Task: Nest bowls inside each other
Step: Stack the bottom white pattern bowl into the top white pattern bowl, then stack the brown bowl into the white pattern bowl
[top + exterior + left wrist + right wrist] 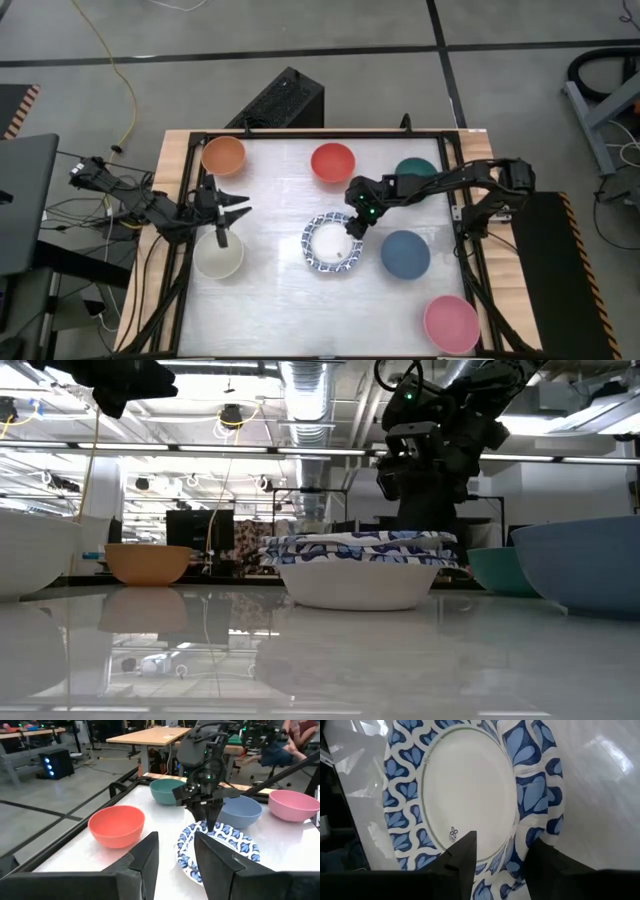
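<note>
White bowls with blue-patterned rims (pixel 330 243) sit nested at the table's middle; the low view shows their rims (pixel 360 545) layered. My right gripper (pixel 502 862) stands open over the stack's far right rim, one finger above the inside and one outside. My left gripper (pixel 175 865) is open and level at the table's left (pixel 235 210), with nothing between its fingers. It hovers between the orange bowl (pixel 223 155) and the cream bowl (pixel 218 255). Red (pixel 332 162), dark green (pixel 415 170), slate-blue (pixel 405 253) and pink (pixel 451 323) bowls rest singly on the table. My right gripper slants down from the far right onto the top patterned bowl's rim (pixel 520 827), which lies in the gap between the two open fingers. Whether either finger touches the rim, I cannot tell. The stack sits flat on the table.
A black frame (pixel 300 133) borders the white tabletop. The right arm (pixel 440 183) reaches across over the dark green bowl. Bare tabletop lies along the near edge between the cream and pink bowls. Desks and a seated person show in the room beyond.
</note>
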